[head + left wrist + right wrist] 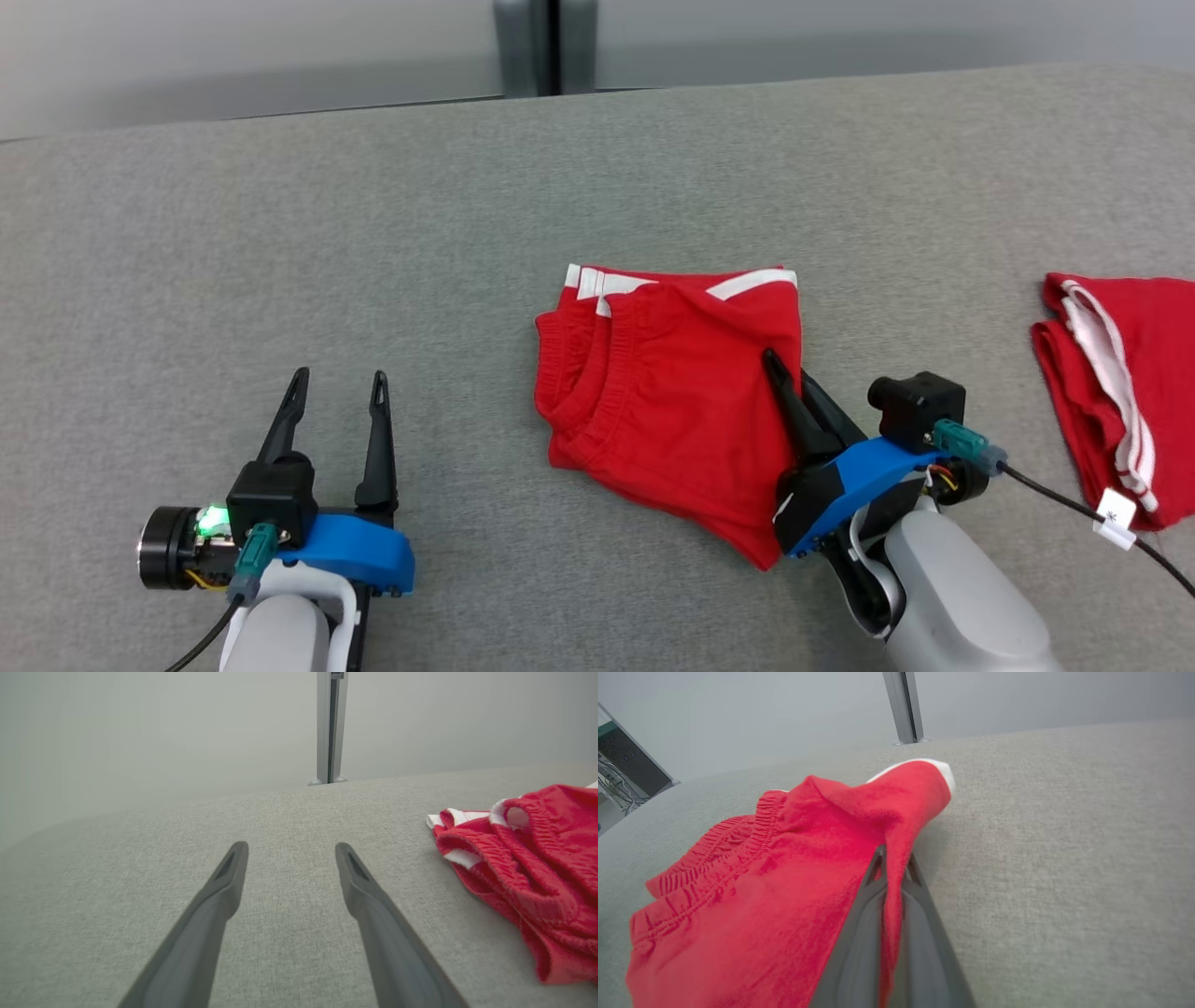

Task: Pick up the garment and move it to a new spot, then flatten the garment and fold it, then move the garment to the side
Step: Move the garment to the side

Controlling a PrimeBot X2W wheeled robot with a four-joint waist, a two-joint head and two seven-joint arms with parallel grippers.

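The garment is a pair of red shorts with white stripes and an elastic waistband, lying folded on the grey table at the middle. My right gripper is shut on the garment's right edge; the right wrist view shows a ridge of red cloth pinched between the two dark fingers. My left gripper stands open at the lower left, well apart from the garment, nothing between its fingers. In the left wrist view the garment lies off to the right of the open left gripper.
A second red piece of clothing with white trim lies at the table's right edge. A black cable runs from my right wrist toward it. A metal post stands behind the table's far edge.
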